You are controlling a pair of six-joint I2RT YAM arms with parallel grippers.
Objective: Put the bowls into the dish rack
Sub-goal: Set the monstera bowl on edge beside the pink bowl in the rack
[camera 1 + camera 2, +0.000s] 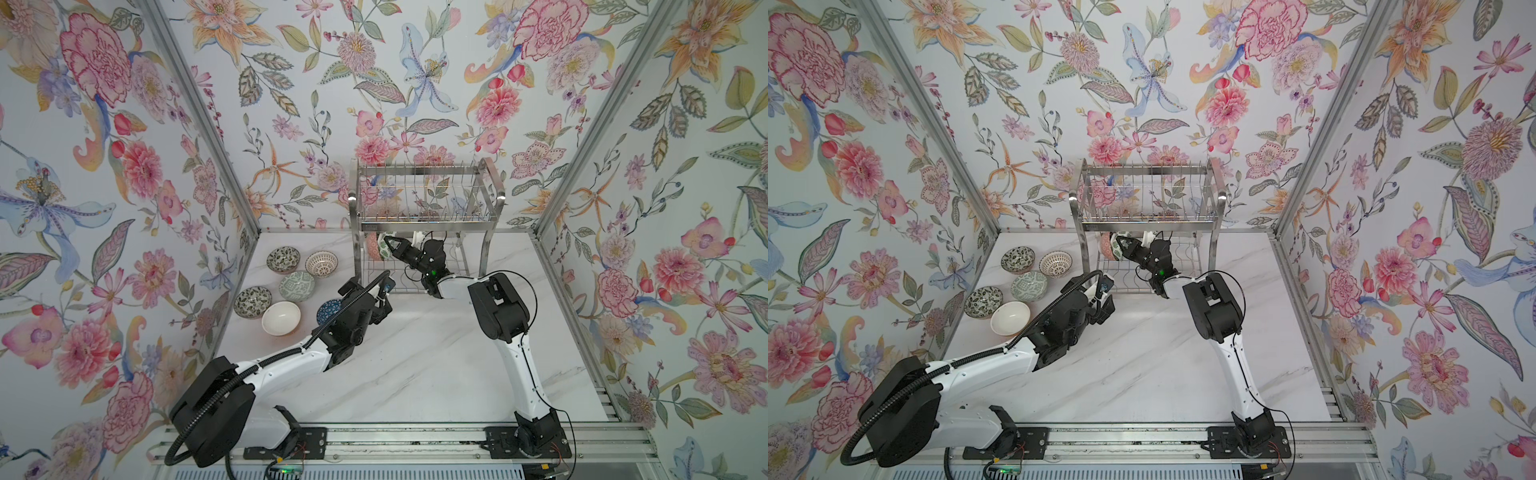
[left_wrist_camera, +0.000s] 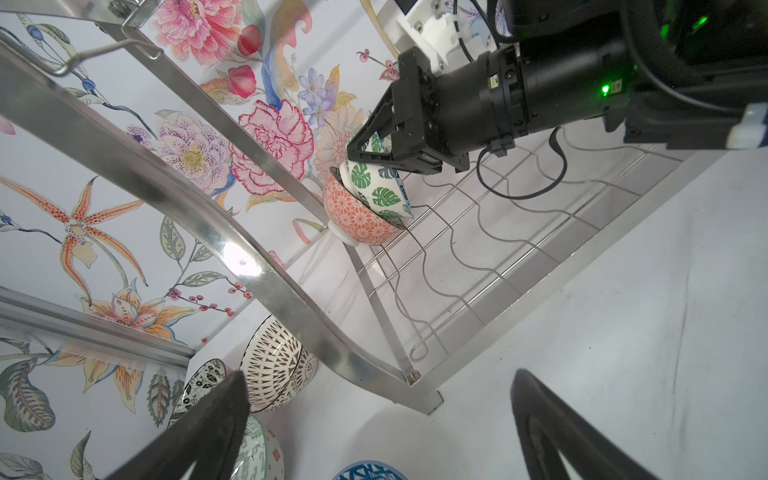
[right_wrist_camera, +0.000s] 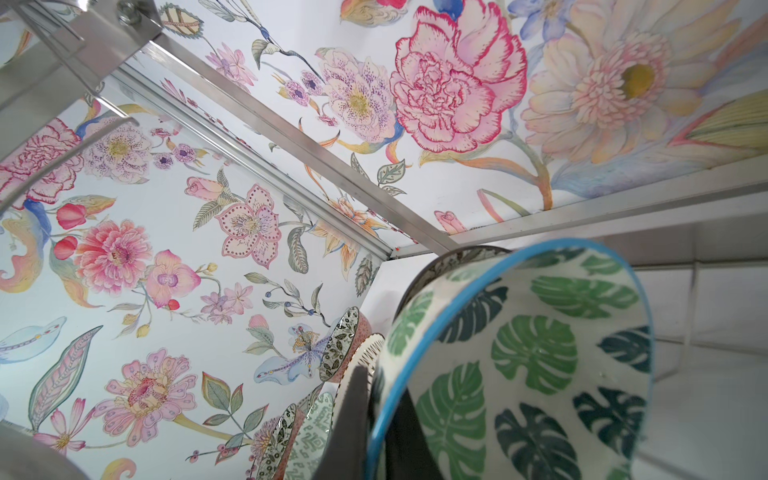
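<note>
The right arm is partway through placing a bowl. Its right fingers [image 2: 362,145] are closed tight on the rim of the leaf bowl [image 2: 376,189], one finger inside and one outside, and they hold it on edge over the lower tier of the rack [image 1: 419,227]. The bowl leans into the orange bowl [image 2: 357,222] standing at that tier's end, nesting against it. I can't tell whether its lower edge is resting on the wavy wires or just above them.

I'd say the next move is to settle it into a wire slot, open the fingers, and back out low and straight (the upper tier hangs close overhead). The bowl should be let go only once it leans steadily, or it could roll.

The left fingers [image 2: 220,419] are spread wide and hold nothing. They sit just in front of the rack's foot, near the six bowls [image 1: 281,318] waiting on the tabletop [image 1: 415,361].

In both top views the right gripper hides most of the placement, and only a sliver of the leaf bowl shows. The left wrist view shows the grip and the nesting plainly. The right wrist view shows only the bowl's leafy inside and blue rim. The blue bowl [image 1: 327,311] is half hidden under the left arm in a top view (the left wrist view catches just its edge).
</note>
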